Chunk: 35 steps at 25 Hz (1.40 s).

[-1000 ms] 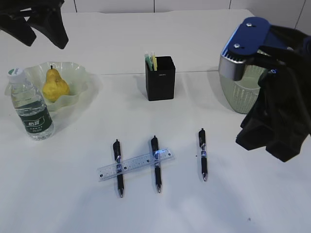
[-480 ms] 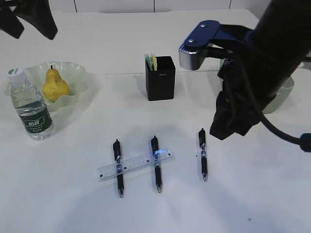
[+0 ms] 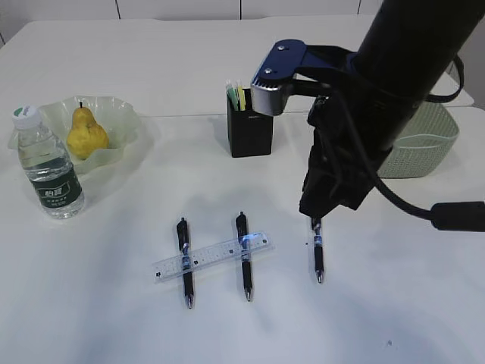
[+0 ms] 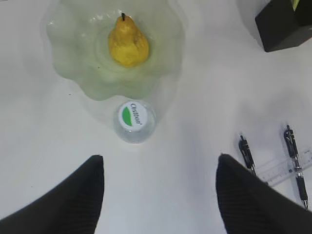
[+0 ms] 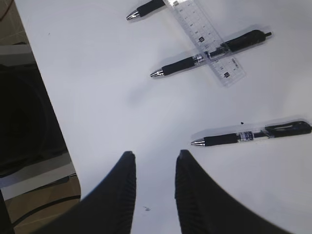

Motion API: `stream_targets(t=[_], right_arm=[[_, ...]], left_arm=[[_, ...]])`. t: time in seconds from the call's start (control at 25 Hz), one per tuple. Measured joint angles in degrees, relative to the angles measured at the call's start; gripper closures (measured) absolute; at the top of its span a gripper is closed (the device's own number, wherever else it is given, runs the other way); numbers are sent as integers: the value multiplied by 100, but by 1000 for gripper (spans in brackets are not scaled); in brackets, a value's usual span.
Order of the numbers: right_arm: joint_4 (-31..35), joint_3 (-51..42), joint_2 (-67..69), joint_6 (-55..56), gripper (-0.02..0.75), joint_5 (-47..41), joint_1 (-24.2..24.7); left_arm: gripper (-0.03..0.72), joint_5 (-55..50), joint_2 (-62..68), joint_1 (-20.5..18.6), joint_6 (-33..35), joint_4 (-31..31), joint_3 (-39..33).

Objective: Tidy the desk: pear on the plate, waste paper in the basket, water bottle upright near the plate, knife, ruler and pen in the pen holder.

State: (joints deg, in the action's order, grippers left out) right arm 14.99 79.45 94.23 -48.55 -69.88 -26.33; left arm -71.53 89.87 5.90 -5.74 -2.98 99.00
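Black pens and the clear ruler are what is left to tidy, and the holder serves as landmark. Nearer the camera than the holder lie three pens: the right pen alone, the middle pen and left pen under the clear ruler, which lies slantwise across both. Far to the holder's left the pear sits on the plate, with the bottle upright just beside it. To the holder's right stands the basket; its inside cannot be seen, so I cannot tell whether the paper is in it.

The right tool hangs above the table near the right pen, its jaws a narrow gap apart and pinching nothing. The left tool is spread wide and empty, above the bottle.

Risks, as I judge them: the narrow gap leaves little margin, so a slightly off descent could land a fingertip on the right pen and roll it away. Lifting either crossed pen would drag or flip the ruler. The flat ruler itself may slip from a pinch. A low sweep of the left arm could topple the bottle
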Motion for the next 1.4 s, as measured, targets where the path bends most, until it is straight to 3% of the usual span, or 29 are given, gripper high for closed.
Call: stream_targets(t=[0.2,0.44,0.88,1.4], right_arm=[[13,13,138,-61,496,0,0],[13,25,151,-125,496,37,0],[13,25,376,-209,496,173,0],[-40,25,573,-268,496,472,0]], left_arm=[[205,0,-131,-160,0,0,-145],[207,0,-306,-191,0,10,-1093],[207,11,-884,-196,0,174,-1924],[232,505,-2010,-196,0,418,-3504]])
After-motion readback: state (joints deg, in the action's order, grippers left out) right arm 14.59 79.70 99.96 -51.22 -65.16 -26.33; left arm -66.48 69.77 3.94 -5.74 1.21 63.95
